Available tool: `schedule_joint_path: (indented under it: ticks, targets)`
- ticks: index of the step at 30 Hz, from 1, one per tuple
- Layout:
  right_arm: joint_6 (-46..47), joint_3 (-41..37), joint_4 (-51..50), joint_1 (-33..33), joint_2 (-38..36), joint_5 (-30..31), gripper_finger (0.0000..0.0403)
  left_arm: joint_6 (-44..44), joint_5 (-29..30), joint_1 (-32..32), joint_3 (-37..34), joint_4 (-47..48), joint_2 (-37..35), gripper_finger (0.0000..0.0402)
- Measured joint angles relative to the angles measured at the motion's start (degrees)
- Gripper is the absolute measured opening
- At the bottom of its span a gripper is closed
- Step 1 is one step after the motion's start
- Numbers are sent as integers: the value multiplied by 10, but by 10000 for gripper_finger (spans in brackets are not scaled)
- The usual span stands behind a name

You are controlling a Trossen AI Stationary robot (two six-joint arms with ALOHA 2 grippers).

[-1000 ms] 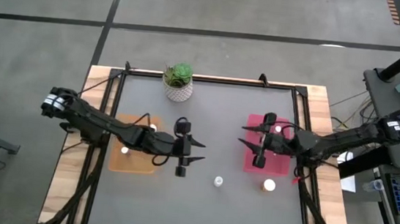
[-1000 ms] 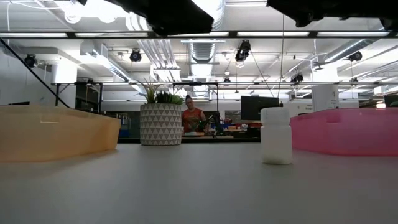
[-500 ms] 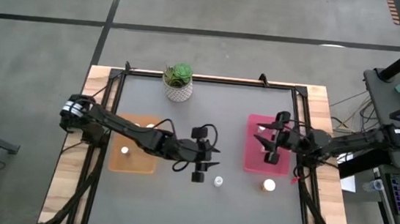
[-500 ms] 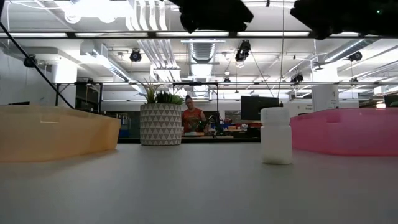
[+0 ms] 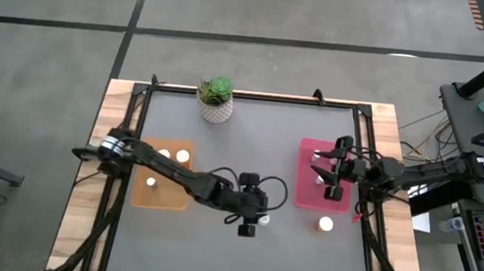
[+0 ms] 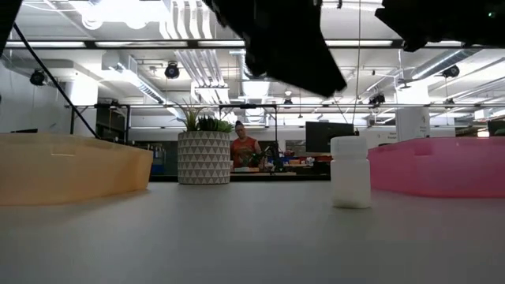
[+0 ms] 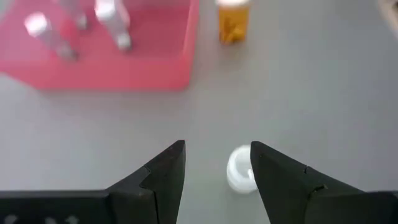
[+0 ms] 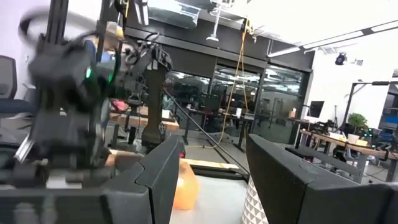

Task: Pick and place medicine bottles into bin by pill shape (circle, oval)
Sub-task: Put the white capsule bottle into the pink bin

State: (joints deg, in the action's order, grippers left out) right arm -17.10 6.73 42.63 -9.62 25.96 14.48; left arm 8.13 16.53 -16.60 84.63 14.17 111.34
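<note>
- Medicine bottle, whitish with white cap (image 7: 239, 169): stands upright on the grey table (image 5: 252, 128), just beside one fingertip of the left gripper (image 7: 217, 167).
- Left gripper: fingers spread, empty, low over the table centre; its arm reaches in from the orange bin (image 5: 160, 197).
- Orange-bodied bottle (image 5: 326, 224): upright on the table, just outside the pink bin (image 5: 301, 195).
- Pink bin: holds slim bottles (image 7: 113, 17) standing upright.
- Orange bin: contains white-capped bottles (image 5: 183, 156).
- Right gripper (image 5: 331, 173): fingers apart, empty, above the pink bin.
- Potted plant (image 5: 215, 98): at the table's far edge.
- Person (image 6: 244, 147): in the room beyond the table.
</note>
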Motion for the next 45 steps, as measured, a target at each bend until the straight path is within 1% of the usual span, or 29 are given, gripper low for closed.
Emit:
schedule_joint_path:
  ticks: [4, 7, 10, 13, 17, 19, 26, 33, 36, 38, 45]
  targets:
    - [-2, 8, 1, 0, 0, 0, 178, 17, -2, 0, 3, 8, 20, 167]
    - [-7, 12, -5, 0, 0, 0, 178, 17, -20, 0, 3, 4, 20, 171]
    - [-15, 12, -6, 0, 0, 0, 178, 18, -28, 0, 0, 5, 20, 191]
    - [-19, 11, -8, 0, 0, 0, 178, 17, -32, 0, -9, -5, 20, 222]
    - [-18, 11, -9, 0, 0, 0, 178, -8, -49, 0, -17, -30, 28, 253]
    - [-18, 11, -12, 0, 1, 1, 178, -24, -70, 0, -18, -36, 29, 256]
    - [-8, 11, -18, 0, 1, 1, 178, -26, -85, 0, -18, -67, 70, 257]
    - [-8, 11, -22, 0, 1, 4, 178, -25, -80, 4, -18, -78, 71, 257]
    - [-8, 11, -24, 0, 1, 5, 178, -25, -71, 4, -18, -77, 71, 252]
    - [-9, 11, -24, 0, 1, 5, 178, -25, -68, 4, -18, -77, 71, 240]
    - [-11, 11, -24, 1, 1, 5, 178, -19, -60, 4, -18, -77, 71, 164]
